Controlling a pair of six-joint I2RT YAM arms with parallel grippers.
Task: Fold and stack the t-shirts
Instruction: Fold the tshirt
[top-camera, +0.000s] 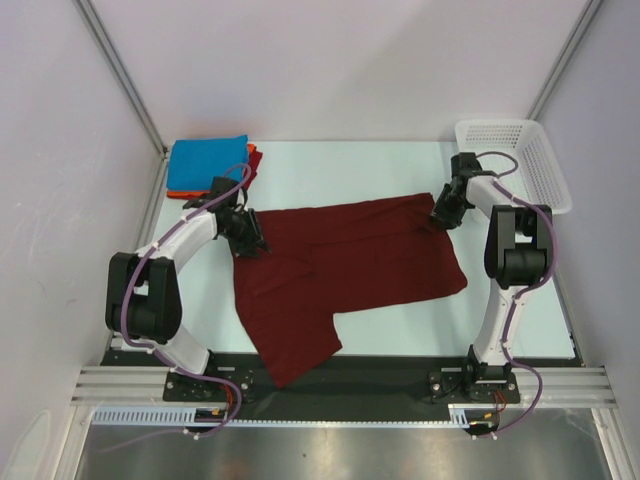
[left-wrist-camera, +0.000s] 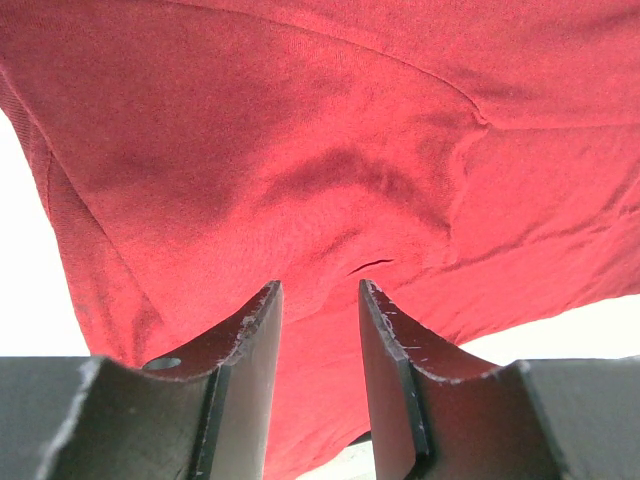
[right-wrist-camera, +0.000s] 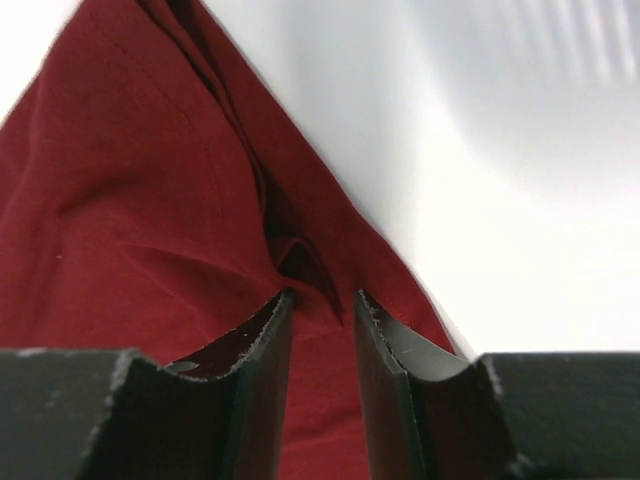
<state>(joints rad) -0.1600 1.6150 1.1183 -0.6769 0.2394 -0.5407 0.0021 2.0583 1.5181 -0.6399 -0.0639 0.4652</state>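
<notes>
The maroon shirt (top-camera: 350, 260) lies spread flat. Left gripper (top-camera: 250, 238) is open above its left edge — right gripper (top-camera: 443, 215) closing on its far-right corner.

Maroon t-shirt (top-camera: 350, 265): plain dark red, unprinted
Blue t-shirt (top-camera: 207, 160): bright blue, plain
Orange-red t-shirt (top-camera: 254, 157): plain orange-red
Basket (top-camera: 545, 165): white, open mesh pattern
Table (top-camera: 340, 165): pale mint-white
Left arm (top-camera: 185, 240), right arm (top-camera: 500, 310): white shells, black joints, lilac cables
</notes>
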